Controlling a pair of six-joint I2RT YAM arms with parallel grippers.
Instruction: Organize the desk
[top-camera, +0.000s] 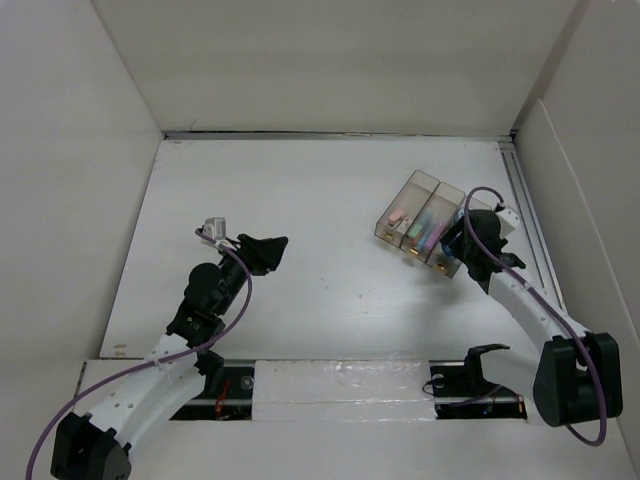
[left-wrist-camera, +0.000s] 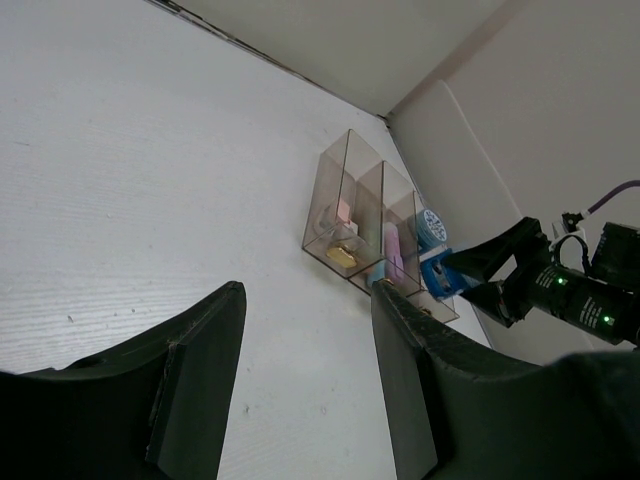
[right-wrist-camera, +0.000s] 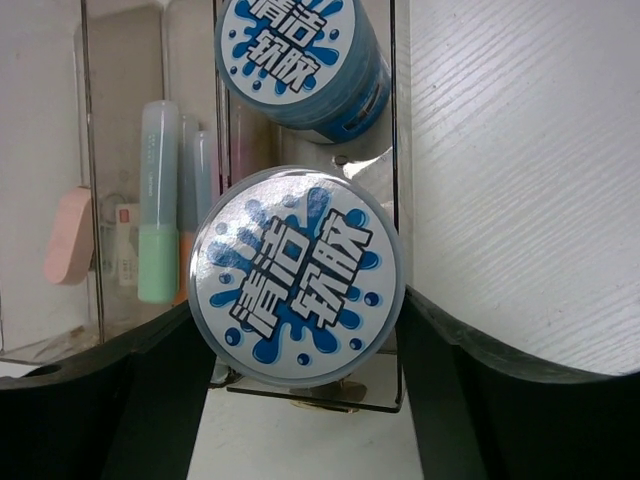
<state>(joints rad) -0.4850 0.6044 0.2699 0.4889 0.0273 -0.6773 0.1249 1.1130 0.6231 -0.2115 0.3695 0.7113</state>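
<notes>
Desk (top-camera: 330, 200) fills the top view: white top, white panel walls on three sides, metal rail (top-camera: 527, 215) along its right edge.

Hidden or unclear first. From above, my right arm (top-camera: 520, 295) covers the compartment of the clear tray (top-camera: 408, 190) nearest the rail; only a speck of blue shows there. The right wrist view settles it. The right gripper (right-wrist-camera: 297, 330) has its jaws open on either side of a round tub (right-wrist-camera: 297, 275) with a blue splash label, at the near end of that compartment. Whether the tub rests on the tray floor, I cannot tell. Label script not read.

Left gripper (top-camera: 268, 250) hangs over bare desk left of centre, about midway between the near and far edges, jaws half open, nothing between them.

Counts.
- Tray: one, three compartments, set at an angle near the right edge, towards the far right corner.
- Tubs: two alike. The second tub (right-wrist-camera: 300, 60) lies deeper in the same compartment, cut off by the top of the frame.
- Middle compartment: one green-capped highlighter (right-wrist-camera: 158, 215), plus at least two more pens behind it, blurred through the plastic.
- Compartment farthest from the rail: one pink piece (right-wrist-camera: 68, 235) and one small white piece (left-wrist-camera: 343, 256).
</notes>
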